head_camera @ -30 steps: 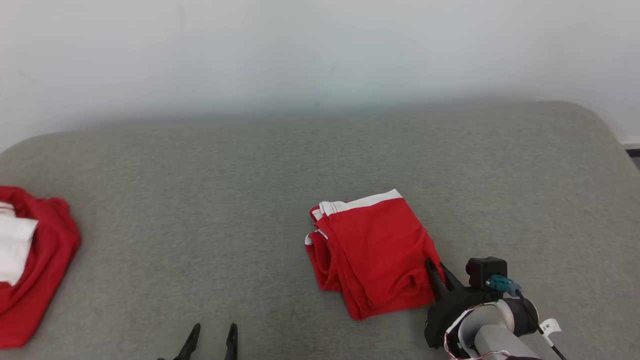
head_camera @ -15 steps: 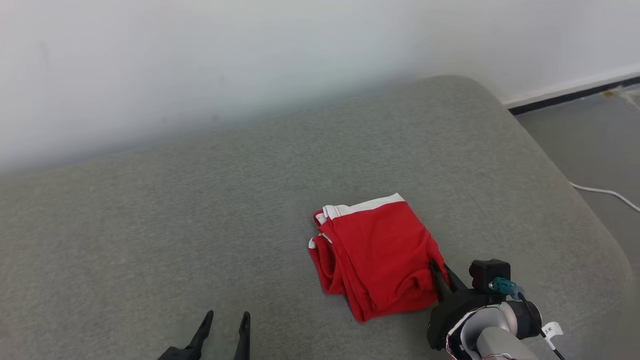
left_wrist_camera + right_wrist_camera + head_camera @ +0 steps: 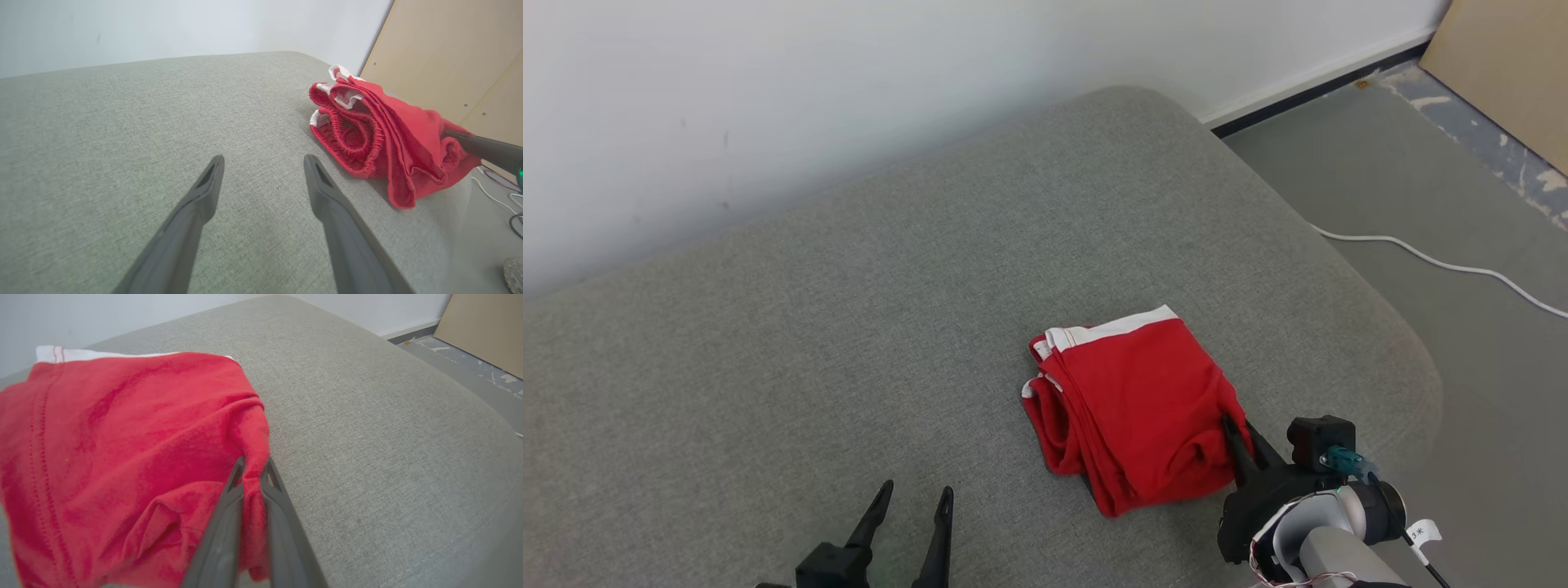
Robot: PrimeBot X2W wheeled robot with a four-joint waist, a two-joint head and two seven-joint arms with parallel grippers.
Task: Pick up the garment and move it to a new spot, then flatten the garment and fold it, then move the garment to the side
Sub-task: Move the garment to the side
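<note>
The garment (image 3: pixel 1135 400) is red with a white waistband, folded into a thick stack on the grey cushioned surface (image 3: pixel 849 327). It lies toward the surface's right end. My right gripper (image 3: pixel 1235 433) is shut on the garment's near right corner; in the right wrist view a fold of red cloth (image 3: pixel 253 457) is pinched between the two fingers (image 3: pixel 229 514). In the left wrist view the garment (image 3: pixel 384 130) lies off to the right. My left gripper (image 3: pixel 913 500) stands open at the bottom of the head view, low over bare cushion, left of the garment.
The cushion's rounded right edge (image 3: pixel 1413 359) drops to a grey floor (image 3: pixel 1462 204) where a white cable (image 3: pixel 1437 261) runs. A tan board (image 3: pixel 1511 65) leans at the far right. A white wall (image 3: pixel 849 82) stands behind the surface.
The head camera has swung to the right: the other red cloth at the left left the picture, and floor, cable and board came in. The garment and both grippers have swung with the camera toward the surface's right end.
</note>
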